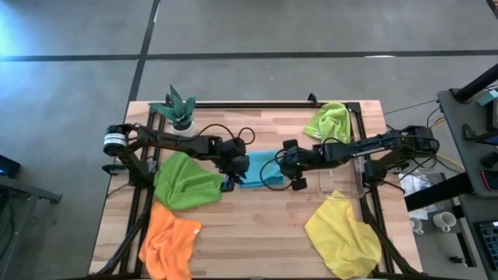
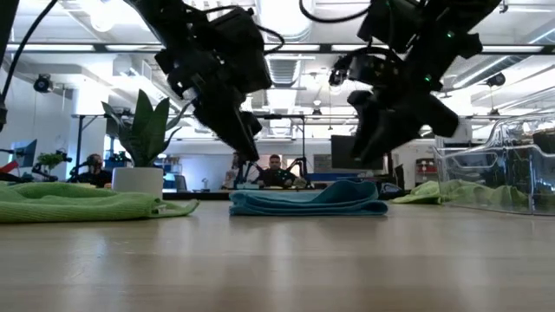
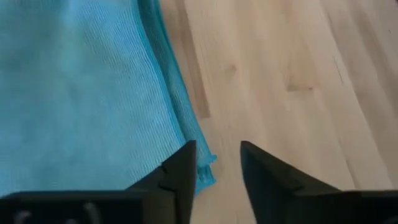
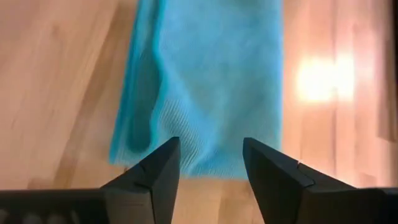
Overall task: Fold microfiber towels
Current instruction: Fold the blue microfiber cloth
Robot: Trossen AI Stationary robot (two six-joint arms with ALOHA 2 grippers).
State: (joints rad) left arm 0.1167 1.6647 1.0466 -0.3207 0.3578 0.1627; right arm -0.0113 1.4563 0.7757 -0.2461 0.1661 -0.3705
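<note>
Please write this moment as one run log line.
blue towel: folded, table centre | left gripper: open, above it | right gripper: open, above it

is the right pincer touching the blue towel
Apart. The low view shows the right pincer hanging above the folded blue towel, with open background between them.

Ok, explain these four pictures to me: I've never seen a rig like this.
Two dark robot arms work at a wooden table. One picture looks straight down, one level across the tabletop, and two come from cameras on the wrists. The left gripper and right gripper hover over a folded blue microfiber towel, both open and holding nothing. Around it lie a darker green towel, an orange towel, a yellow towel and a lime towel, beside a small potted plant and a clear plastic bin.
</note>
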